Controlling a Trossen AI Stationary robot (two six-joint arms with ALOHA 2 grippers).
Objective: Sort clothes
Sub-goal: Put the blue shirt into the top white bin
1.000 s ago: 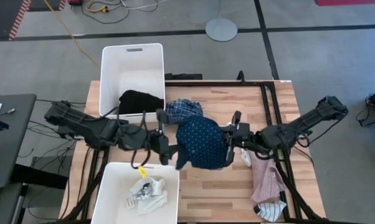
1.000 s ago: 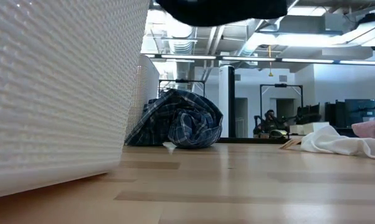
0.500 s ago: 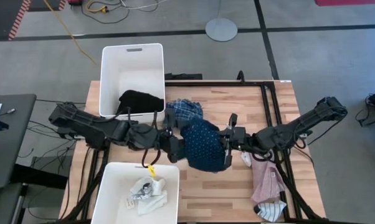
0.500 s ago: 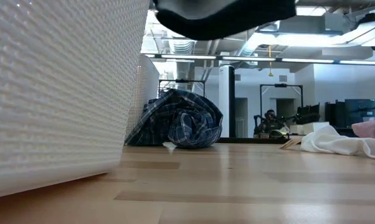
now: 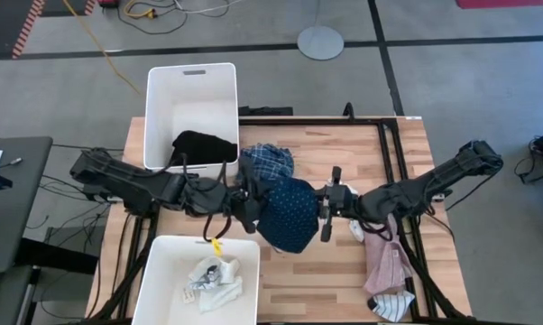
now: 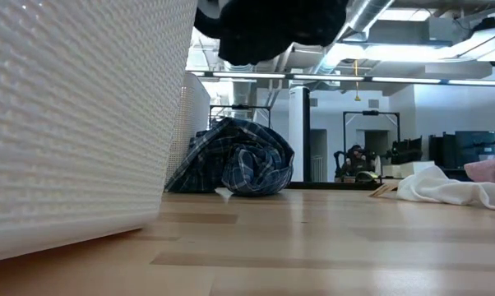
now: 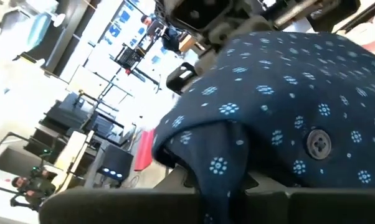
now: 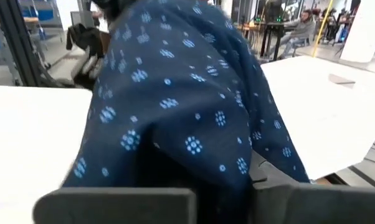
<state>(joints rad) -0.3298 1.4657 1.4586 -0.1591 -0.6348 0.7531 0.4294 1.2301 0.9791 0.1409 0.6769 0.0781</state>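
The navy dotted piece [image 5: 286,215] hangs bunched in the air above the table's middle, between my two grippers; the low view shows its underside [image 6: 272,29]. My left gripper [image 5: 250,204] is shut on its left side, and my right gripper [image 5: 325,215] is opening on its right side. The blue plaid shirt [image 5: 267,161] lies crumpled on the table just beyond it. The black piece [image 5: 202,147] lies in the far white bin [image 5: 192,86]. The pink shirt [image 5: 387,262] lies flat at the right, near the front edge. My left gripper pinches a fold at the navy piece's left side [image 7: 222,168] between its two fingers. The fingers come nearly level from the table's left. The cloth is lifted clear and bulges out beyond them. My right gripper has the piece's right side [image 8: 218,168] between its fingers, level from the table's right. The cloth drapes over the fingers and hides the place of contact.
The near white bin [image 5: 159,271] at the front left holds white socks [image 5: 213,278]. A striped sock [image 5: 393,305] lies at the pink shirt's near end and a white sock [image 5: 356,229] under my right arm. Bare wood shows at the front middle.
My left gripper has moved toward the table's right onto the navy piece and shut on its left side. The piece, spread wide before, is now bunched narrower between the two grippers and hangs lower.
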